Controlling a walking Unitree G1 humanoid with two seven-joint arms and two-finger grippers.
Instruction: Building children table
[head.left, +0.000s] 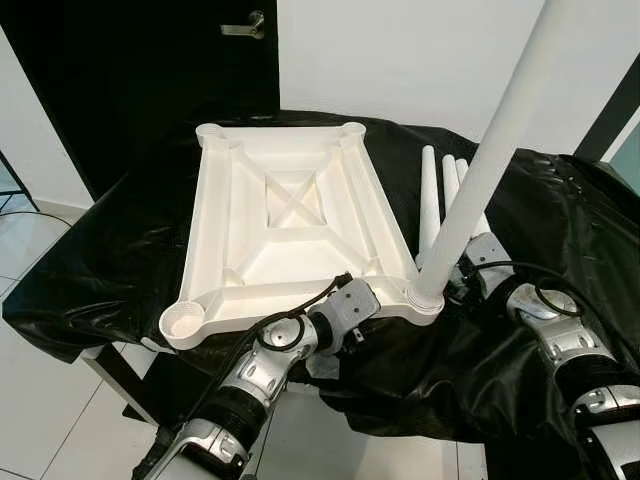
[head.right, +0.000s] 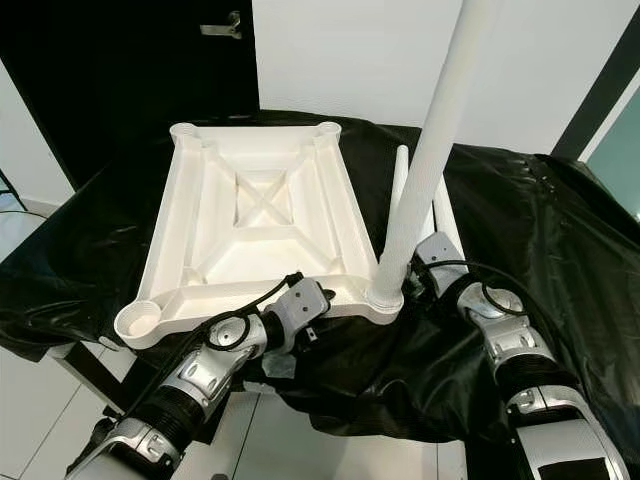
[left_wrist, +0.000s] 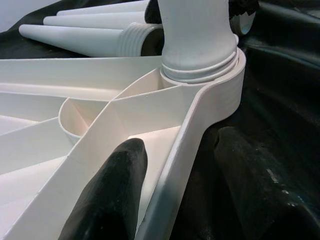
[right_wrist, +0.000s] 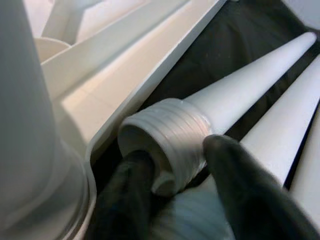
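The white table top (head.left: 392, 225) lies upside down on a black-covered surface. One white leg (head.left: 490, 150) stands upright, screwed into its near right corner socket (left_wrist: 200, 75). Round sockets (head.left: 185, 320) show at the other corners. Loose white legs (head.left: 432, 195) lie to the right of the top. My left gripper (left_wrist: 180, 142) is open and straddles the top's near rim, one finger (left_wrist: 112, 195) inside and one outside. My right gripper (right_wrist: 177, 150) is shut on the threaded end of a loose leg (right_wrist: 170, 130), just behind the upright leg.
A black sheet (head.left: 110, 250) covers the support and hangs over its near edge above the tiled floor (head.left: 40, 420). A black door with a handle (head.left: 245, 25) and a white wall stand behind. A dark frame (head.left: 615, 110) rises at the far right.
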